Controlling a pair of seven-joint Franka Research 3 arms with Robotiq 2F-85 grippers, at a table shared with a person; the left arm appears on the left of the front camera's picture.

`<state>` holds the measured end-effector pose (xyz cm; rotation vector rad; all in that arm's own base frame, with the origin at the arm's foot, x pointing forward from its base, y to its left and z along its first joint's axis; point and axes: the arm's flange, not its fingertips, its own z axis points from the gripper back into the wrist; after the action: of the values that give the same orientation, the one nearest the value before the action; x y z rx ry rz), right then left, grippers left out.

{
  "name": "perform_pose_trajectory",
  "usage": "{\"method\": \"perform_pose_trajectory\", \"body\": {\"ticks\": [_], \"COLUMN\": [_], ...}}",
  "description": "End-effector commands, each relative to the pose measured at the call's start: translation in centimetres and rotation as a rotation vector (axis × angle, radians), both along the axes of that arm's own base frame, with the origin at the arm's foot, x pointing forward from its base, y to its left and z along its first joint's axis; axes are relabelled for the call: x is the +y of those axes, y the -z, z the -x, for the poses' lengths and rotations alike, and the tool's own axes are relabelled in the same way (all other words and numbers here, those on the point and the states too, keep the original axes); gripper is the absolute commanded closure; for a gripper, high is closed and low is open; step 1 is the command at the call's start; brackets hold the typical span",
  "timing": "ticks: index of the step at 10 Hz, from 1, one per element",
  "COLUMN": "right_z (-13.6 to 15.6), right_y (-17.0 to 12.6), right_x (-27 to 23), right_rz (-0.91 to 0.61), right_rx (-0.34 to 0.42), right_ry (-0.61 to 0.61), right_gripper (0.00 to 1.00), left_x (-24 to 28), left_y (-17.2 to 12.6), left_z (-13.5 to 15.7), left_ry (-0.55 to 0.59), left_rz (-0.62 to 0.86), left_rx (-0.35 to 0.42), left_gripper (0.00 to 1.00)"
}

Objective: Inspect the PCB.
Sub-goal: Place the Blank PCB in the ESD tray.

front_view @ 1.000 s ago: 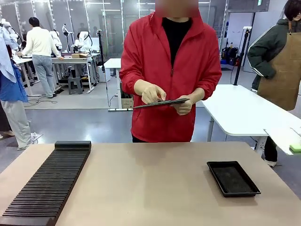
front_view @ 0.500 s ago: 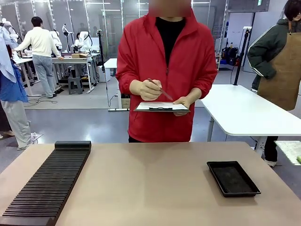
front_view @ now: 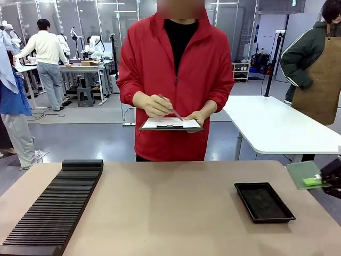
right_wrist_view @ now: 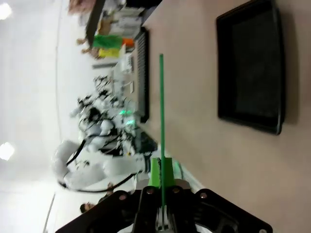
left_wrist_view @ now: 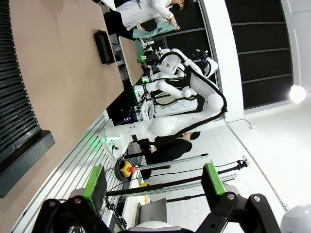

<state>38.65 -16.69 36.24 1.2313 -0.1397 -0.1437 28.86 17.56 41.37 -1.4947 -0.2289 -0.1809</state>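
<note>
Green and thin, the PCB (front_view: 305, 173) sits at the right edge of the front view, held up off the table (front_view: 170, 213) by the right gripper (front_view: 322, 180), whose green pads are clenched on its near edge. The right wrist view shows what the front view cannot: the board edge-on, a single green line (right_wrist_view: 161, 121) rising from between the closed fingers, with one black tray (right_wrist_view: 252, 68) lying on the table beside it. One tray (front_view: 264, 201) and one long ribbed rack (front_view: 53, 210) lie well apart on the table. The left gripper (left_wrist_view: 153, 182) hangs released, its two pads spread apart. Across the table a person (front_view: 176, 80) holds one clipboard (front_view: 170, 125) and one pen (front_view: 171, 111).
</note>
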Motion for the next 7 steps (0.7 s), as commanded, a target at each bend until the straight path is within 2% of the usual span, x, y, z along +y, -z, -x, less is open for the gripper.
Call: {"method": "perform_pose_trajectory", "body": {"ticks": [1, 5, 7], "right_z": [-1.0, -3.4, -3.8], "right_y": [-0.7, -1.1, -0.8], "right_x": [4.2, 8.4, 10.4], "right_rz": [0.064, 0.192, 0.265], "right_rx": [0.047, 0.148, 0.161], "right_ry": [0.045, 0.022, -0.011], "right_gripper": [0.97, 0.97, 0.97], "left_x": [0.0, 0.0, 0.0], "left_y": [-0.3, -0.3, -0.3], "left_z": [0.1, 0.1, 0.1], "left_ry": [0.003, 0.003, 0.003], "left_rz": [-0.007, -0.007, -0.007], "left_rx": [-0.009, -0.009, -0.009], "left_gripper": [0.00, 0.00, 0.00]}}
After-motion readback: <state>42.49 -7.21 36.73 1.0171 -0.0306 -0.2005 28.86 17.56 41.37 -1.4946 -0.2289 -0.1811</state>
